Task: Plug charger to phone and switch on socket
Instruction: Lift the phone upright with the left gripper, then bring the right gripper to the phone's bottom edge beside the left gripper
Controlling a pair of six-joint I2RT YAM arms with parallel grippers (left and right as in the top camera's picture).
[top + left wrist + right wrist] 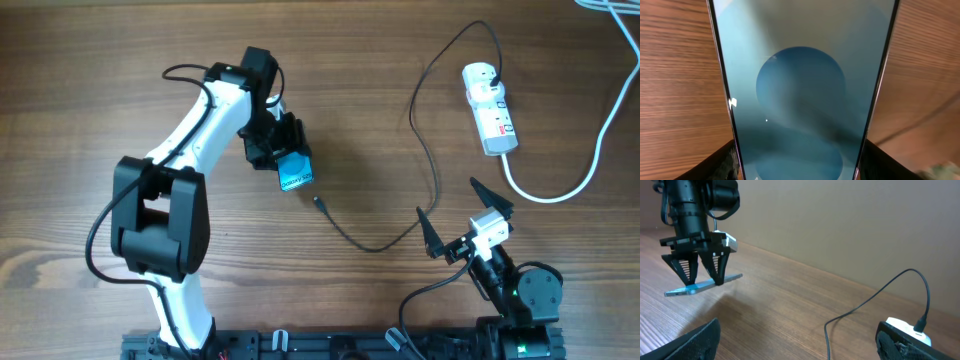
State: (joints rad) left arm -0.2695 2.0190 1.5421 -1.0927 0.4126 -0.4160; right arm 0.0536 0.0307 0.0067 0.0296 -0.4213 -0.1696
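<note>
The left hand is clamped across the phone, holding it tilted above the surface. The phone's long axis aims at the charger's plug tip, which lies near it. The right hand, farther off, stands spread apart and empty.

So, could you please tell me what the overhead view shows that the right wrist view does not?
Only overhead: the charger's loose plug tip lying on the table near the phone, the whole socket and its thick white cord. Only right wrist: a side look at the phone, thin edge on, seemingly held clear of the table. Both: the left jaws closed on the phone, and the black cable running to the socket.
</note>
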